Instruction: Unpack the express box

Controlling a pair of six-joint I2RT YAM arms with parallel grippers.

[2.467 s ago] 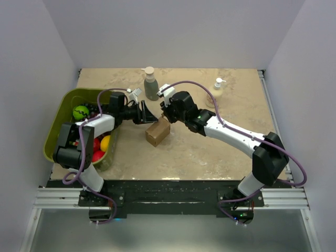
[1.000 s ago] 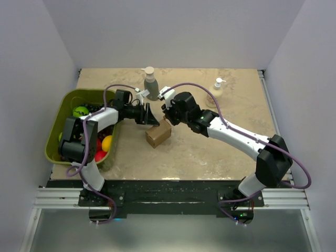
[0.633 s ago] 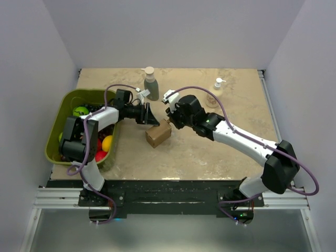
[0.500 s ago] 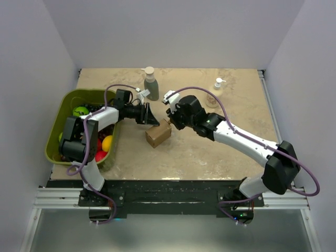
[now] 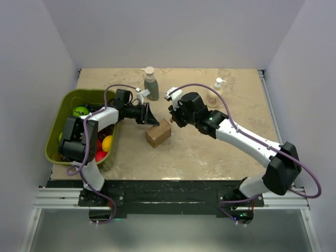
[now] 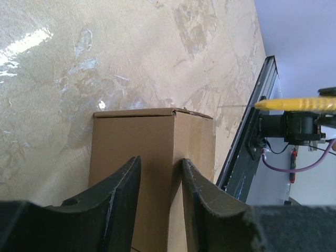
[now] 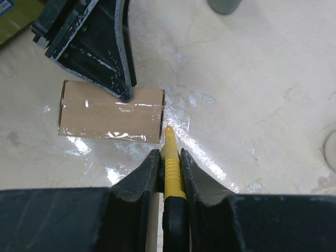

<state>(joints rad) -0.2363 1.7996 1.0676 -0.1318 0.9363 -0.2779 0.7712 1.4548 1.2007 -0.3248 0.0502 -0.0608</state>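
While the green bin (image 5: 51,137) sits at the table's (image 5: 210,152) 9 o'clock, the express box (image 5: 158,133) lies mid-table, taped shut, long axis running 8 to 2 o'clock. Left gripper (image 5: 153,122) has its jaws partway apart, tips on the box top, not around it. Right gripper (image 7: 167,153) is clamped on a yellow tool (image 7: 169,168). Bin's got a green ball (image 5: 80,111), yellow ball (image 5: 106,142), red ball (image 5: 98,155).

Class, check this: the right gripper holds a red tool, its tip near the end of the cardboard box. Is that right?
No: the tool in the right gripper is yellow, not red, as the right wrist view shows. The rest holds.
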